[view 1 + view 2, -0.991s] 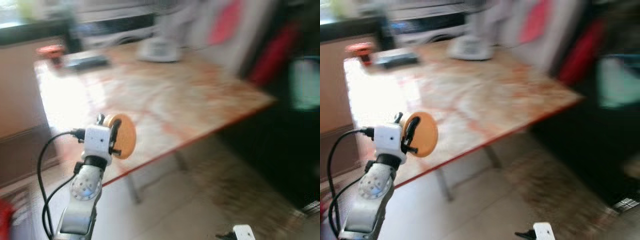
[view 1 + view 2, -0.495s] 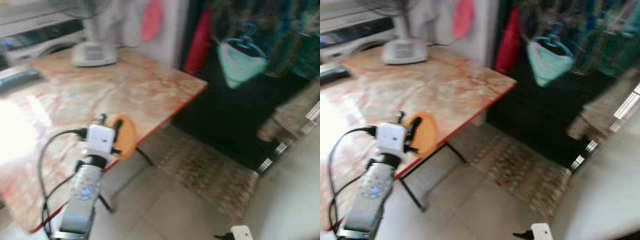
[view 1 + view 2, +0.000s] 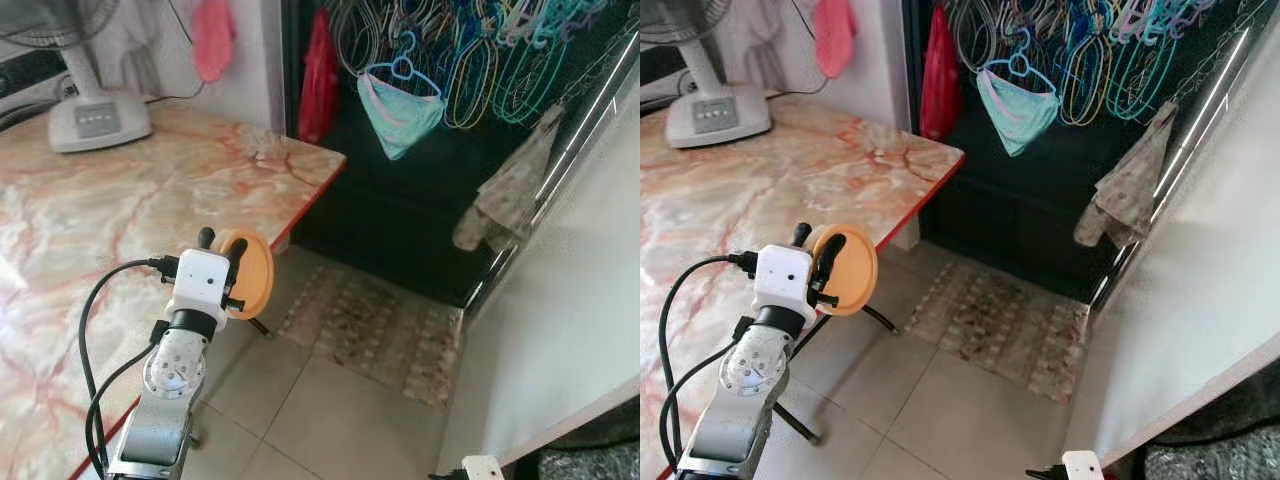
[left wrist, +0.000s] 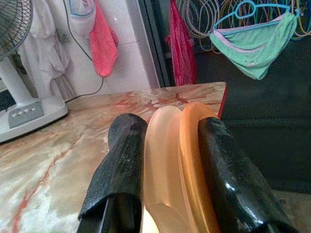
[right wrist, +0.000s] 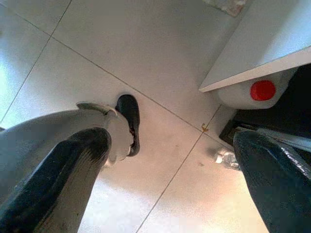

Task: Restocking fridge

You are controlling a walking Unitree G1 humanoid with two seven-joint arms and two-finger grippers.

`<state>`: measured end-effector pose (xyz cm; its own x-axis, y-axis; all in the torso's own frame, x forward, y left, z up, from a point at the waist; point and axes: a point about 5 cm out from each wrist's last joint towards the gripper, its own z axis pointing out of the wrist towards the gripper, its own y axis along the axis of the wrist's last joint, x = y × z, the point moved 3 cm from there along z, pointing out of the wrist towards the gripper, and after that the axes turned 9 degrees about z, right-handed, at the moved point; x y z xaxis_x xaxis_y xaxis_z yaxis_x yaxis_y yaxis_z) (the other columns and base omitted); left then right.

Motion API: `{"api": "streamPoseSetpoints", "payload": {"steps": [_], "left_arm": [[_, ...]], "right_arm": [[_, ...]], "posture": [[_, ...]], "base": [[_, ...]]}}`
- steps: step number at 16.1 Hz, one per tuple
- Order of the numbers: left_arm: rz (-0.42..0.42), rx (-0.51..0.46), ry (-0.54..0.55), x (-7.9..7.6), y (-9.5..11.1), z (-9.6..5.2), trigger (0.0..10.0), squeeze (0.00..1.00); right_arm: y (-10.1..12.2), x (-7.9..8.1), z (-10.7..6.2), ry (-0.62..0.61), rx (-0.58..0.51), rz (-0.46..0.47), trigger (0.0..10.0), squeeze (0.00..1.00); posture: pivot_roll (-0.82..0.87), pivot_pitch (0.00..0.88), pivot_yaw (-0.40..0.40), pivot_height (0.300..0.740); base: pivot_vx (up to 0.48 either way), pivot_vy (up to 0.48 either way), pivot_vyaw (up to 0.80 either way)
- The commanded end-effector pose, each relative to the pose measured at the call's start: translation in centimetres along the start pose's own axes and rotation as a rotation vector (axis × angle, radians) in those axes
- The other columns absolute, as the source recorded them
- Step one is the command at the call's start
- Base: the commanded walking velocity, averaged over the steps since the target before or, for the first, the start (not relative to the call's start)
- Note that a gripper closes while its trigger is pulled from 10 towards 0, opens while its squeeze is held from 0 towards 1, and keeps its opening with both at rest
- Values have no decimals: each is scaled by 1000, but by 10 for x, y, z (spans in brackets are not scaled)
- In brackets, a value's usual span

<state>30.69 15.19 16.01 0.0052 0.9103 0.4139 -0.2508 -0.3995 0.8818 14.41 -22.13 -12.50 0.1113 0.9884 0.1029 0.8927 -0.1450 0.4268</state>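
Observation:
My left gripper [image 3: 224, 262] is raised in front of me and shut on a round tub with an orange lid [image 3: 255, 274], held on edge beside the marble table [image 3: 90, 230]. In the left wrist view the two black fingers [image 4: 124, 160] clamp the lidded tub [image 4: 180, 165] from both sides. My right gripper [image 5: 170, 160] hangs low at my side, open, with nothing between its fingers [image 5: 73, 160], pointing down at the tiled floor [image 5: 121, 43]. Its wrist block [image 3: 482, 467] shows at the bottom edge of the left eye view.
A white fan base [image 3: 95, 120] stands on the table's far side. A dark doorway with hangers and a teal garment [image 3: 400, 105] lies ahead, a patterned mat [image 3: 375, 325] before it. A white wall [image 3: 580, 300] rises on the right. A white jug with a red cap [image 5: 262, 91] sits below a white panel.
The camera has swung to the right: the table slid left and the dark doorway, mat and white wall came into view. The left gripper still holds the tub with the orange lid.

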Motion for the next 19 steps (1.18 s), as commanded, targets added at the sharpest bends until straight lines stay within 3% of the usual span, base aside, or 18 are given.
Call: {"api": "streamPoseSetpoints", "payload": {"steps": [1,19], "left_arm": [[5,-17,13,3,2,1,10000,0],[4,-8,9,2,-3,2,10000,0]], "right_arm": [[1,0,0,2,0,-1,10000,0],[1,1,0,5,2,3,10000,0]], "posture": [[25,0,-1,740],[28,0,0,740]], "base": [[0,0,-763],[0,0,-763]]}}
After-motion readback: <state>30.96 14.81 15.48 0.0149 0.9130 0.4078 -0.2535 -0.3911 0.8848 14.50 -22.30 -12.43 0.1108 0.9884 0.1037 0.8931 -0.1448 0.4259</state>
